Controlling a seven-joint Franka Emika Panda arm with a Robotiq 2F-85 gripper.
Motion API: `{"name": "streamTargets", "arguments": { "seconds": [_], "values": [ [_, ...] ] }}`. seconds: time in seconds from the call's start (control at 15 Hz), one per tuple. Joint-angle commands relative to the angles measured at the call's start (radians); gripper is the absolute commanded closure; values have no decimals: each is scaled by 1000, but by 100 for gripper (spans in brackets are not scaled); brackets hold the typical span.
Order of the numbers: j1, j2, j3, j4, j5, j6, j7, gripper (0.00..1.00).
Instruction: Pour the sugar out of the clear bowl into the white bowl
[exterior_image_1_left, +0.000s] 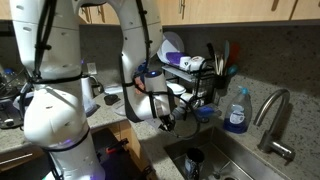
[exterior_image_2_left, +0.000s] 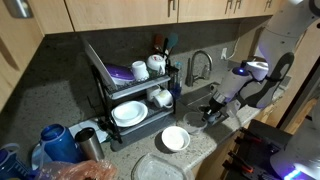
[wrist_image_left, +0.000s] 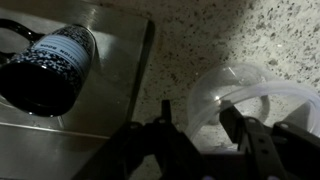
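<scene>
The clear bowl (wrist_image_left: 245, 95) stands on the speckled counter next to the sink; it also shows in an exterior view (exterior_image_2_left: 195, 123). My gripper (wrist_image_left: 200, 130) is open, low over the bowl, with one finger on each side of its near rim. I cannot tell whether they touch it. The gripper also shows in both exterior views (exterior_image_1_left: 166, 122) (exterior_image_2_left: 213, 112). The white bowl (exterior_image_2_left: 174, 138) sits upright on the counter, just beside the clear bowl and in front of the dish rack. I cannot make out the sugar.
A black wire dish rack (exterior_image_2_left: 130, 95) with white dishes stands at the back. The sink (wrist_image_left: 60, 130) holds a dark speckled mug (wrist_image_left: 45, 65). A faucet (exterior_image_1_left: 272, 112), a blue soap bottle (exterior_image_1_left: 237, 110) and a wide pale plate (exterior_image_2_left: 160, 168) are nearby.
</scene>
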Motion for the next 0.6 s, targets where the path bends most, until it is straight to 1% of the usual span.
{"name": "streamTargets", "arguments": {
  "seconds": [0.0, 0.13, 0.2, 0.53],
  "values": [
    [-33, -36, 15, -10, -39, 1, 31, 14],
    [-43, -45, 15, -11, -50, 17, 37, 4],
    [-46, -53, 13, -11, -59, 24, 39, 0],
    [-56, -101, 4, -14, -112, 66, 78, 0]
  ]
}}
